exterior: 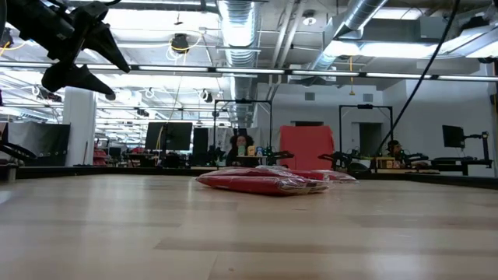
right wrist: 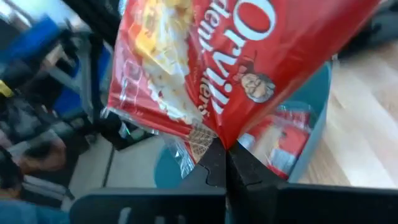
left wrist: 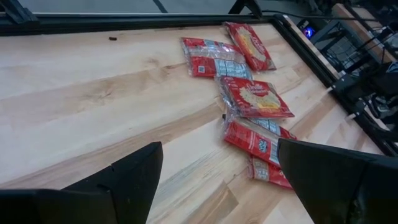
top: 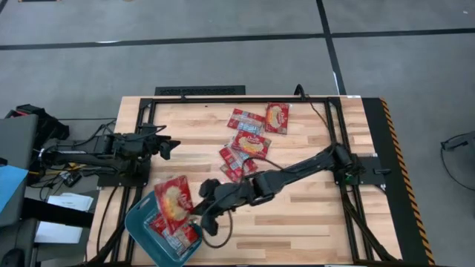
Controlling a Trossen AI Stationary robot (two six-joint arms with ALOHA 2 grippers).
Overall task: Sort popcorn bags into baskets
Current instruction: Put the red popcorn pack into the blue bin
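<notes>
My right gripper [right wrist: 225,163] pinches a flat red plastic popcorn bag [top: 175,200] by its crinkly edge; light, floppy, slippery.

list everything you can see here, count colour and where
bags on table: four or five, red with cream picture, overlapping near the table's middle and far side
held bag: one, red, above the bin, pinched by the right hand
bags in bin: at least one, red
bin: one, teal, near left corner of the table
table: one, pale wood
left hand: open, empty, raised at the table's left side
right hand: shut on the held bag, over the bin
</notes>
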